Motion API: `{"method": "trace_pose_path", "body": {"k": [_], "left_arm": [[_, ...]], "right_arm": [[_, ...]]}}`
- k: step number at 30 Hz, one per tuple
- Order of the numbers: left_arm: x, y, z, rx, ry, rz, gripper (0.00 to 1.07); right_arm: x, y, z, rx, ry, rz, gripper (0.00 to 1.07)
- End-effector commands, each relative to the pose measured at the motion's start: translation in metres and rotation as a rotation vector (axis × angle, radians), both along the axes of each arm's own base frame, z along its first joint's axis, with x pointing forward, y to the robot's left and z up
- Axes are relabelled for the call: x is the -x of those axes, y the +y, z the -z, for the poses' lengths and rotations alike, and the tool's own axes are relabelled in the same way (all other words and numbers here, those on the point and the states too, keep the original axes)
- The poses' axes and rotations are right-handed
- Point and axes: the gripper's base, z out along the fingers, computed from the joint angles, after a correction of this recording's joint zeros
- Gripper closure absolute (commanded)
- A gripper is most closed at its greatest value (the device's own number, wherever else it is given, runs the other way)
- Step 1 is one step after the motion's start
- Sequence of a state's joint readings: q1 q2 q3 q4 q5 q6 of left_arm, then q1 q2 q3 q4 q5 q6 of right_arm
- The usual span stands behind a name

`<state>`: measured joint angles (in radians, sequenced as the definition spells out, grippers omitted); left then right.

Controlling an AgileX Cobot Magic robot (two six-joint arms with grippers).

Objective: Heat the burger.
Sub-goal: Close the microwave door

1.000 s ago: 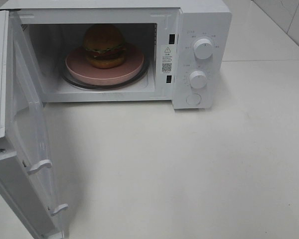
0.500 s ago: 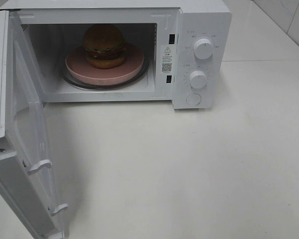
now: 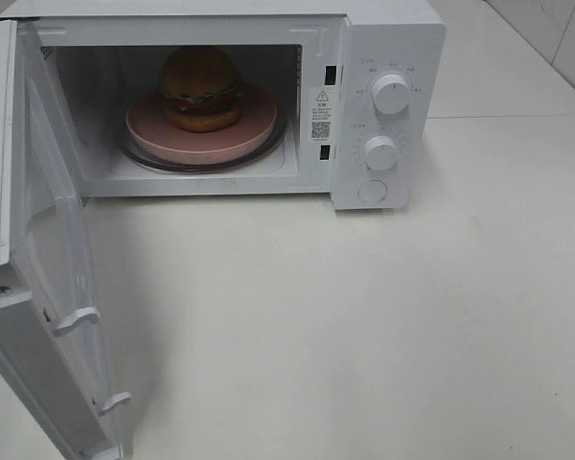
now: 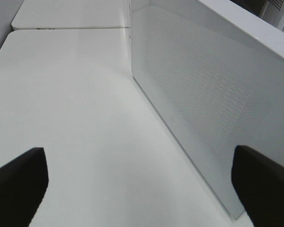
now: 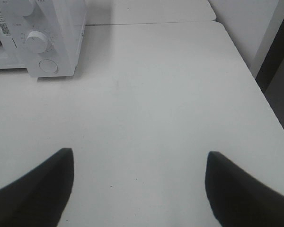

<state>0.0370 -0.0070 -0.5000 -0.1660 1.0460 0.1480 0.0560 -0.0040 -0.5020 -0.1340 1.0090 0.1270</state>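
Left jaws: spread as wide as they go, empty, dark fingertips [image 4: 16, 184] apart over bare table [image 4: 71, 104] and facing the perforated face of the microwave door [image 4: 203, 94]. Posed there, by the look of it, to push that door shut.

Right jaws: spread too, empty, fingertips [image 5: 246, 189] hanging above the table and aimed toward the lower knob [image 5: 37, 41] and round button [image 5: 48, 66] of the control panel. Probably held clear so as to reach the dials once the door is closed. No sign of either arm from the high camera.

Further out, at 12 o'clock of the table: microwave [image 3: 393, 38], cavity open. Inside, toward 11 o'clock: the burger [image 3: 201, 88], upright on a pink plate [image 3: 254, 129] resting on the glass turntable [image 3: 139, 156]. Set there, presumably, to turn and warm evenly. Door swung out toward 8 o'clock, latch hooks [image 3: 77, 319] exposed. At 1 o'clock: upper knob [image 3: 391, 94] above the lower one, button beneath.

Judged: loading done; closing the door and setting the time not yet done. Worth watching: a push hard enough to slide the microwave across the smooth table.
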Motion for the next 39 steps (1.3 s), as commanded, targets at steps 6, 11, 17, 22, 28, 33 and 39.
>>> {"method": "trace_pose_path", "body": {"k": [6,11,17,22,28,33,39], "left_arm": [[0.003,-0.001,-0.008,0.046,-0.062,-0.005,0.09],[-0.007,-0.001,-0.015,0.054,-0.059,-0.009,0.15],[-0.02,0.002,-0.023,0.055,-0.112,-0.029,0.38],[-0.029,0.003,-0.027,0.056,-0.134,-0.04,0.59],[-0.047,0.004,-0.031,0.058,-0.123,-0.053,0.86],[-0.065,0.006,-0.026,0.055,-0.071,-0.061,1.07],[-0.085,0.008,-0.018,0.035,-0.096,-0.073,1.06]], "right_arm": [[0.003,0.0,0.0,0.003,-0.027,-0.006,0.31],[0.003,0.0,0.0,0.003,-0.027,-0.006,0.31],[0.003,0.0,0.0,0.003,-0.027,-0.006,0.31],[0.003,0.0,0.0,0.003,-0.027,-0.006,0.31],[0.003,0.0,0.0,0.003,-0.027,-0.006,0.31],[0.003,0.0,0.0,0.003,-0.027,-0.006,0.31],[0.003,0.0,0.0,0.003,-0.027,-0.006,0.31]]}}
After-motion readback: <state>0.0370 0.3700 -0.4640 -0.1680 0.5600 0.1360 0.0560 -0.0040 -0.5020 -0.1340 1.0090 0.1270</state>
